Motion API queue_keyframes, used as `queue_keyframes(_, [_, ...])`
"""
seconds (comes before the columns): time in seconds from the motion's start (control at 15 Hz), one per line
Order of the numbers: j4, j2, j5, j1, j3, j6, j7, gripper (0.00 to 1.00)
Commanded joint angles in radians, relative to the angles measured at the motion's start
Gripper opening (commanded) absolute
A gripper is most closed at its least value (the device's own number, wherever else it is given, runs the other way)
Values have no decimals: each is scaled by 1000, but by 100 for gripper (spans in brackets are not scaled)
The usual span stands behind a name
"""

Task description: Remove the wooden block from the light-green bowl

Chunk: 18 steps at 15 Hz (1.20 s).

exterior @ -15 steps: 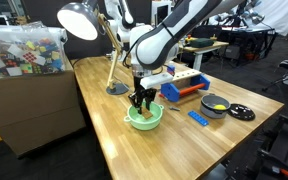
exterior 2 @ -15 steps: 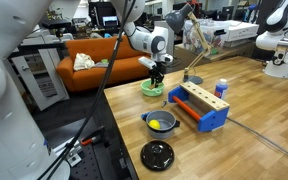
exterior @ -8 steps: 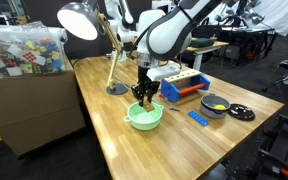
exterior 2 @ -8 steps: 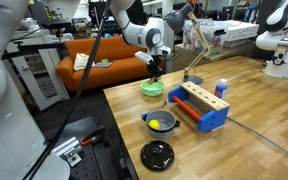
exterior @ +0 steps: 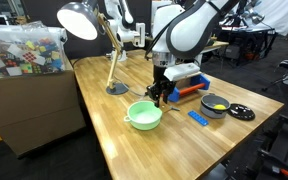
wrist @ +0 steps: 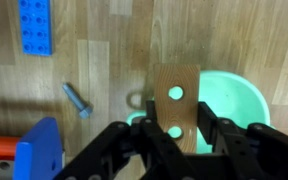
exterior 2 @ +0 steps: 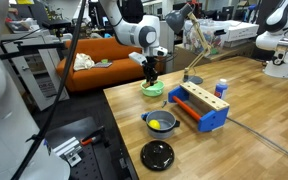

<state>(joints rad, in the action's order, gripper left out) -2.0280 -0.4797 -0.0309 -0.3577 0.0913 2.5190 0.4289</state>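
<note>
Hand point(exterior: 159, 97) above the worktop point(exterior: 144, 155), fingers down, gripping a small block point(exterior: 157, 99) barely made out, green bowl point(exterior: 144, 115) just below and beside it, blue rack point(exterior: 187, 90) close behind, grey bowl point(exterior: 215, 104), blue piece point(exterior: 198, 117) and black lid point(exterior: 242, 113) farther off, lamp point(exterior: 81, 20) on the hand's other side.

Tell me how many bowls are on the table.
2. The light-green bowl sits mid-table; the grey bowl with yellow inside sits next to the black lid. Another could hide behind the arm.
</note>
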Motion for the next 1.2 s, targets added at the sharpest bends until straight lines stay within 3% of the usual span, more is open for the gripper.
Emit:
queue_keyframes(0.0, [-127, 88, 4, -1, -19, 38, 67, 19])
queue_keyframes(0.47, [-254, 109, -33, 11, -7, 30, 188, 19])
queue_keyframes(0.87, [-258, 53, -317, 75, 96, 90, 134, 19])
queue_keyframes(1.13, [-261, 24, -406, 69, 86, 170, 178, 19])
